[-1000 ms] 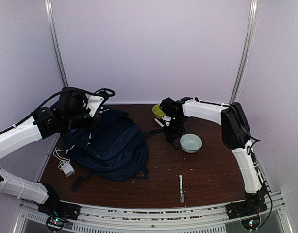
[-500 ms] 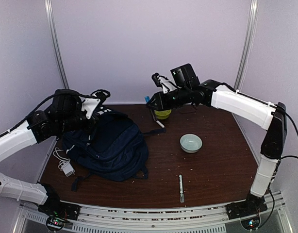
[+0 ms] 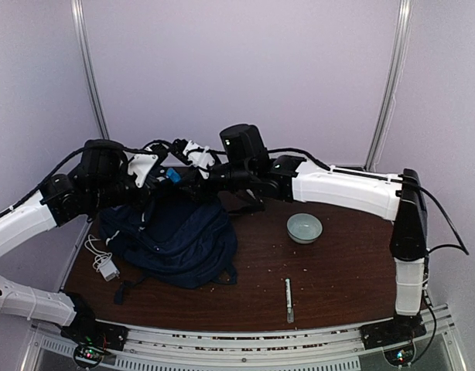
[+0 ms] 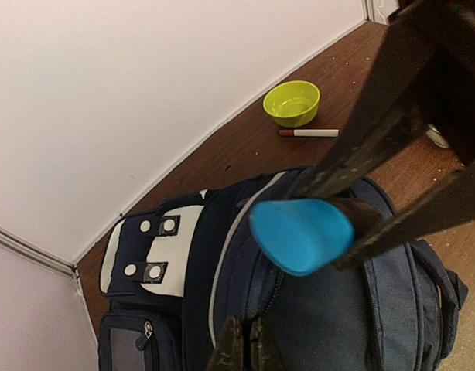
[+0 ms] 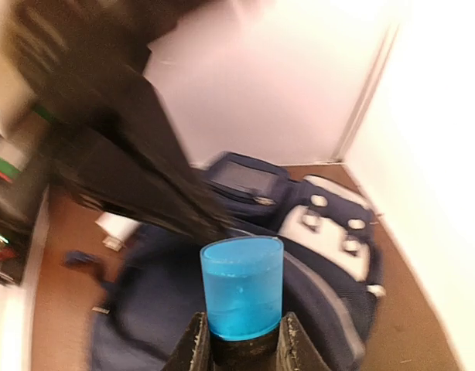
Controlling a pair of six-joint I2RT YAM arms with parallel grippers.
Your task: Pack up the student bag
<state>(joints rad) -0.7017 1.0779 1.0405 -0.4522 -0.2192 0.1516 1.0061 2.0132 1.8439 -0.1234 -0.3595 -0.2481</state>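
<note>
The student bag [image 3: 175, 236] is a navy backpack lying at the left of the table, with its white patch panel [image 4: 152, 247] toward the back wall. My left gripper [image 3: 154, 192] is shut, its fingertips [image 4: 236, 349] pinching the bag's fabric beside a zipper near the top. My right gripper [image 3: 178, 176] reaches across over the bag's top. It is shut on a dark cylinder with a translucent blue cap [image 5: 241, 286], held in the air above the bag [image 5: 322, 232]. The blue cap also shows in the left wrist view [image 4: 299, 233].
A pale bowl [image 3: 304, 227] stands right of centre and a thin pen [image 3: 288, 300] lies near the front edge. A white charger with cable [image 3: 104, 264] lies left of the bag. A yellow-green bowl [image 4: 292, 102] and a marker [image 4: 309, 133] sit by the back wall.
My right arm lifted from the table near the bowls and swung left, carrying the blue-capped cylinder over the bag's top. My left gripper stayed on the bag and rose slightly.
</note>
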